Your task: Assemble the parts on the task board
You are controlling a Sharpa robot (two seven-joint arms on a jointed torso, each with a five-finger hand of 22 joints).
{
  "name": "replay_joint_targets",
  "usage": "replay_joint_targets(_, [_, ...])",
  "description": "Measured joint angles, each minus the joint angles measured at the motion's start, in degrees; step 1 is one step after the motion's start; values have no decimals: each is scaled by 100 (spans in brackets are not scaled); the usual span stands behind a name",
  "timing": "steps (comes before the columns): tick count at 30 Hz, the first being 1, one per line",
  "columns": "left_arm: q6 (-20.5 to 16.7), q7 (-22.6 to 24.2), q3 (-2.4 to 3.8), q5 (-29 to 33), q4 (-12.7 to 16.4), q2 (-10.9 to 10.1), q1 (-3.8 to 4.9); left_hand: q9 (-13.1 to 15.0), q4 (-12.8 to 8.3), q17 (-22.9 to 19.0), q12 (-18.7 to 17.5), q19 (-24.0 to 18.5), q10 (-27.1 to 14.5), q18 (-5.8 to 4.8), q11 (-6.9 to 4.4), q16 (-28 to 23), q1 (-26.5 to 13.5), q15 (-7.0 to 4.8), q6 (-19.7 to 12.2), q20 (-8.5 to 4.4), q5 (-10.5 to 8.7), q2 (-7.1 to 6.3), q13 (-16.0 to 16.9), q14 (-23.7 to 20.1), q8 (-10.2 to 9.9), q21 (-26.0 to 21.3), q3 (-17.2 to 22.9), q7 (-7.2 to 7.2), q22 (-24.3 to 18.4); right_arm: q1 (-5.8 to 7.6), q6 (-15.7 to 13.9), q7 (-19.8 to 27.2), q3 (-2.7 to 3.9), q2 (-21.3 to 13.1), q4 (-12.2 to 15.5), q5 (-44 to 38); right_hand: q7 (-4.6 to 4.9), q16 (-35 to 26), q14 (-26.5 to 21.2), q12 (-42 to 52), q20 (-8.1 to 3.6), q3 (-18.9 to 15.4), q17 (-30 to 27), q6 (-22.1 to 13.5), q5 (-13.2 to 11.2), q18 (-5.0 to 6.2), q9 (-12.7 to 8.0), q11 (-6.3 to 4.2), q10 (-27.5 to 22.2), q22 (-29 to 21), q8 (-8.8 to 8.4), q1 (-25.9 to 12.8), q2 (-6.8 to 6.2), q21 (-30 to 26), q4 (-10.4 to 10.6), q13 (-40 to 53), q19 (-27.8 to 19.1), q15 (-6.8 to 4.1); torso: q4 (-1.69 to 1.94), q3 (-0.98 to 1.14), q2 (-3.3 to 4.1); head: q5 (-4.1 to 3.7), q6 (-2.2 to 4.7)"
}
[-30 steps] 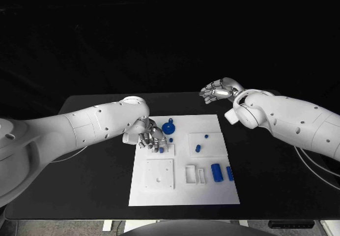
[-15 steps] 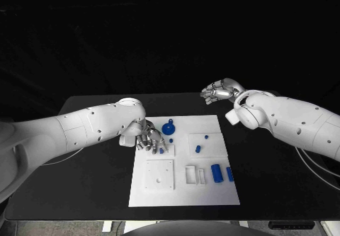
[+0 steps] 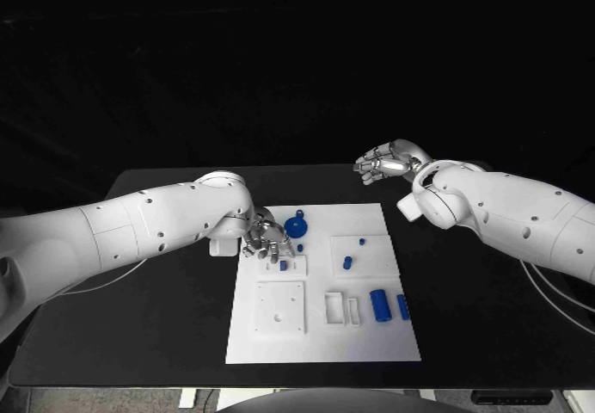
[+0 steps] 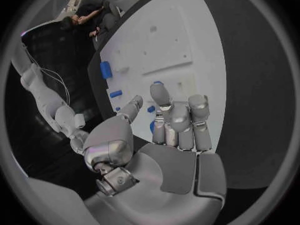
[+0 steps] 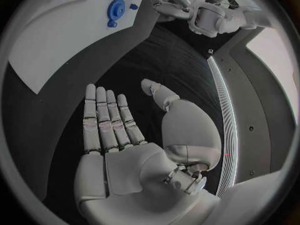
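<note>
The white task board (image 3: 322,335) lies mid-table. At its far left sits a blue round wheel part (image 3: 295,225). My left hand (image 3: 264,239) hovers right beside the wheel, over two small blue pegs (image 3: 283,265), fingers together and thumb apart, holding nothing (image 4: 172,122). Two more small pegs (image 3: 347,261) lie on the board's far right part. A thick blue cylinder (image 3: 379,304) and a thinner one (image 3: 401,305) lie near the right edge. My right hand (image 3: 384,162) is raised beyond the board's far right corner, its palm (image 5: 115,135) flat and empty. The right wrist view also shows the wheel part (image 5: 115,8).
A raised white square plate (image 3: 280,306) with holes and narrow white slot blocks (image 3: 337,306) sit on the board's near half. Black table (image 3: 149,292) surrounds the board on both sides. The left forearm (image 3: 149,228) reaches over the table's left part.
My left hand has crept slightly farther and rightward, closer to the blue wheel part. The right hand has barely shifted.
</note>
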Motion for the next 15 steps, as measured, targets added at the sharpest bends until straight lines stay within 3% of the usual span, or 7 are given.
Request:
replay_joint_targets(3, [-249,28,-1,-80,206,-131,-1,-31,-45,-15,-29,0,-3,-1,3,-65,86,-5,0,0,0,11,6,19,-51,-5,19,0,-20,0,0,1,0,-11,5,-3,0,0,0,0,0,0,-5,0,0,0,0,0,0,0,0,0,0,0,0,0,0,0,-1,4,1,1,2])
replay_joint_targets(6, [-570,48,-5,-163,479,-308,-5,-81,-46,-69,-106,0,-72,-13,31,-159,210,-4,-74,0,114,135,21,20,-105,-71,79,31,-59,0,0,2,0,-37,11,-5,0,0,0,0,0,0,-5,0,0,0,0,0,0,0,0,0,0,0,0,0,0,0,-2,3,2,1,2])
replay_joint_targets(8, [-752,56,-9,-202,634,-423,-6,-127,-45,-89,-141,0,-81,-30,39,-190,227,-3,-153,0,130,119,24,21,-162,-89,79,42,-74,0,-1,2,0,-53,12,-6,0,0,0,0,0,0,-5,0,0,0,0,0,0,0,0,0,0,0,0,0,0,0,-3,3,3,-10,2])
replay_joint_targets(10, [-961,66,-15,-241,808,-546,-7,-348,-43,-105,-200,0,-99,-45,131,-227,289,97,-743,0,156,58,24,34,-511,-111,126,165,-97,-1,-1,2,0,-72,15,-7,0,0,0,0,0,0,-5,0,0,0,0,0,0,0,0,0,0,0,0,0,0,0,-2,3,3,-17,2])
replay_joint_targets(11, [-1051,71,-17,-256,883,-597,-8,-438,-26,-112,-227,0,-94,-45,177,-250,311,153,-882,1,156,35,20,32,-604,-117,143,215,-105,-1,-1,2,0,-79,16,-8,0,0,0,0,0,0,-5,0,0,0,0,0,0,0,0,0,0,0,0,0,0,0,-1,3,3,-21,2])
replay_joint_targets(12, [-1167,78,-24,-273,986,-660,-12,-505,-13,-119,-247,0,-86,-43,204,-272,316,183,-990,1,156,30,13,38,-651,-137,156,291,-111,-1,-2,2,0,-86,17,-8,0,0,0,0,0,0,-5,0,0,0,0,0,0,0,0,0,0,0,0,0,0,0,-1,3,2,-25,4])
replay_joint_targets(15, [-1463,95,-47,-307,1206,-793,-41,-705,34,-128,-299,1,-66,-26,237,-297,355,212,-1020,2,156,-11,1,51,-689,-154,203,316,-136,-1,-3,2,0,-95,26,-10,0,0,0,0,0,0,-5,0,0,0,0,0,0,1,0,0,0,0,0,-1,0,0,3,4,1,-32,9])
